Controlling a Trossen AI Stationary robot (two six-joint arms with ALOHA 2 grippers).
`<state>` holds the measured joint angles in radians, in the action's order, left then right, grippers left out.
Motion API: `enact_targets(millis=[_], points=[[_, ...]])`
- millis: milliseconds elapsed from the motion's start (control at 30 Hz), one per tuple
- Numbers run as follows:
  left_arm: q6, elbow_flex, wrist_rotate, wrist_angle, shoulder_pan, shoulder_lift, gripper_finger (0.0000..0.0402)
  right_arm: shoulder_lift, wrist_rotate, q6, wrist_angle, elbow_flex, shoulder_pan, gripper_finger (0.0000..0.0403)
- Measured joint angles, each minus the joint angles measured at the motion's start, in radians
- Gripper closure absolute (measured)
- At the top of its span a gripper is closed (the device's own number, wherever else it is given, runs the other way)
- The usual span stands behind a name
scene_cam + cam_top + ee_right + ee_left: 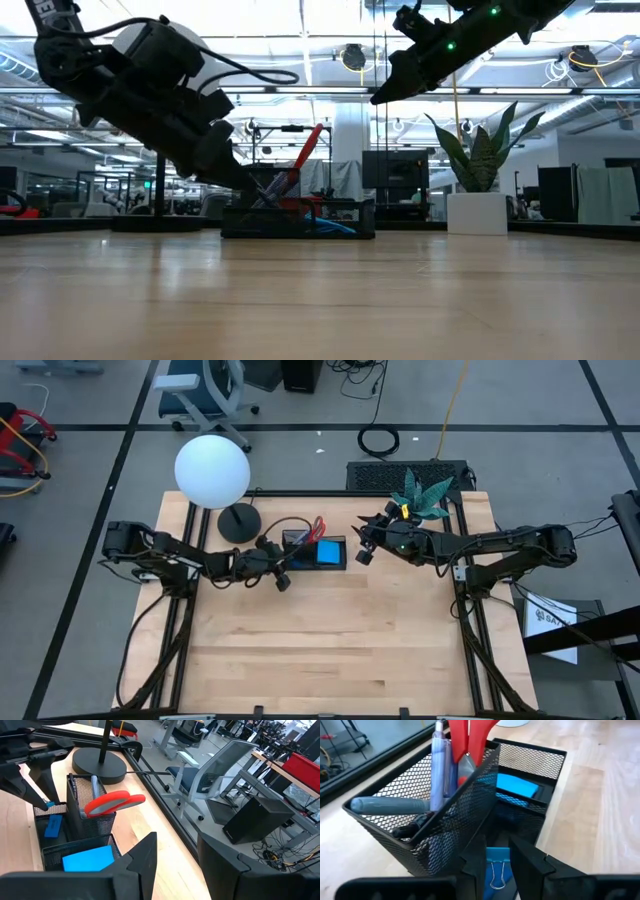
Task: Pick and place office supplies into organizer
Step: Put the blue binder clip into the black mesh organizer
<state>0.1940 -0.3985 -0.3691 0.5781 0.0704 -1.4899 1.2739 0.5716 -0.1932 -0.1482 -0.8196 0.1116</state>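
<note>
L gripper (497,870) pinches blue binder clip (496,867) over organizer (520,780); R gripper (366,546) raised nearby, fingers apart, empty.

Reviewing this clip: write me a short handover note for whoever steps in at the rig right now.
Left gripper: low at the black mesh organizer, fingers around a small blue binder clip; I cannot tell if the grip holds or is letting go.
Right gripper: raised beside the organizer, open, holding nothing.
In the organizer: red-handled scissors and pens upright in the taller section, blue note pad in a lower compartment, a small blue item in another.
Done: the supplies in view are all in the organizer.
Left: settle the clip, withdraw the left arm. A white globe lamp and a potted plant also stand on the wooden table.
</note>
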Motion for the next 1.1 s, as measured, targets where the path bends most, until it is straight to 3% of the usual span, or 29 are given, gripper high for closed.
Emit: enact_targets(millis=[1100], points=[[-0.054, -0.002, 0.056, 0.034, 0.003, 0.001, 0.0313, 0.0, 0.003, -0.006, 0.0, 0.0, 0.001, 0.0271]])
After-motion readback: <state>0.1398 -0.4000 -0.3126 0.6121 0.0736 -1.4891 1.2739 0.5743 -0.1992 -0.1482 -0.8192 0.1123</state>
